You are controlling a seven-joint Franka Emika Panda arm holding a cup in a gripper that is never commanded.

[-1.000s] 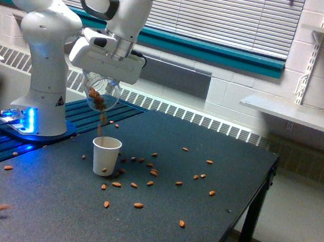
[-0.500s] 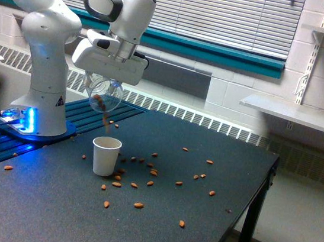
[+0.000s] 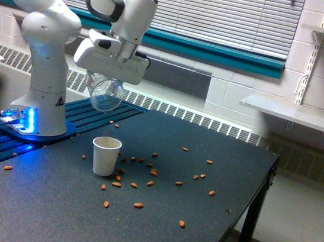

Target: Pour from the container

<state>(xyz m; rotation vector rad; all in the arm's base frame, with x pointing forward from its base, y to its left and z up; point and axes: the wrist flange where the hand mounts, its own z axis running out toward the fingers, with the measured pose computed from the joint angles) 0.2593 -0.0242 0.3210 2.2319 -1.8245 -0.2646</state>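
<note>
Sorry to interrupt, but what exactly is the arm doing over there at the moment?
The gripper holds a clear container tipped over above a white paper cup on the dark table. No nuts show in the container now, and nothing is falling. Many almonds lie scattered on the table around the cup.

A white robot arm (image 3: 48, 34) rises from its base at the exterior view's left and bends forward over the table. Its wrist (image 3: 126, 9) points downward, and the gripper (image 3: 104, 80) beneath it is closed around a tilted clear cup (image 3: 107, 94).
</note>
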